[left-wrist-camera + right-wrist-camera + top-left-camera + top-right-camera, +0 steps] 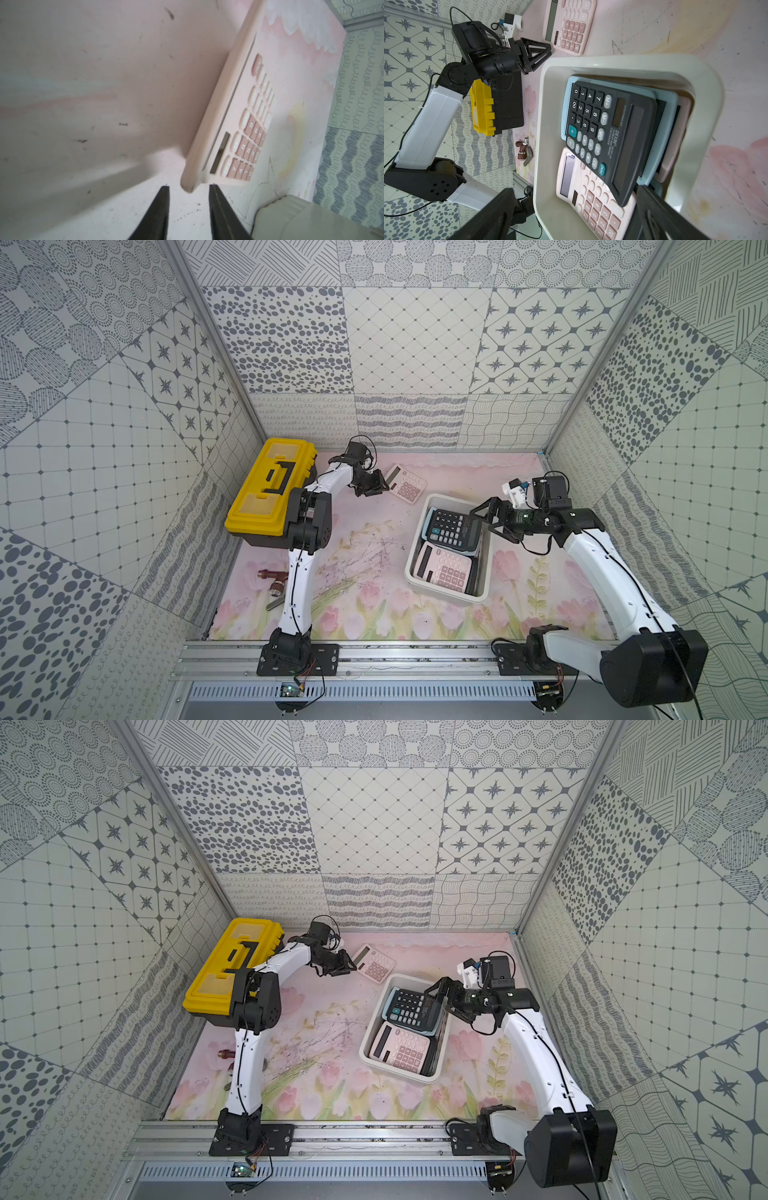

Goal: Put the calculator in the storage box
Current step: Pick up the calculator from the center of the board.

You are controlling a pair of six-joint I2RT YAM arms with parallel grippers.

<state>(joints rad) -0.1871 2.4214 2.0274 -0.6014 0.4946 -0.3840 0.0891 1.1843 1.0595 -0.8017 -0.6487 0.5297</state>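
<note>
Lying on the mat near the storage box (444,593), the pink calculator (406,483) looks light, stiff and smooth; the left gripper (382,486), partly open and empty, frames its thin corner, probably a good place to hold.

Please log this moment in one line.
left jaws: open, at corner of pink calculator on mat | right jaws: open, above storage box

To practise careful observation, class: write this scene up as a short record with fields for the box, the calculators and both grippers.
Storage box: white, holds a black calculator atop others, plus a pink calculator
Loose calculator: pink, lying outside the box
Left gripper: open, jaws flanking the loose calculator's corner
Right gripper: open, empty, at the box's rim
Also: yellow toolbox
</note>
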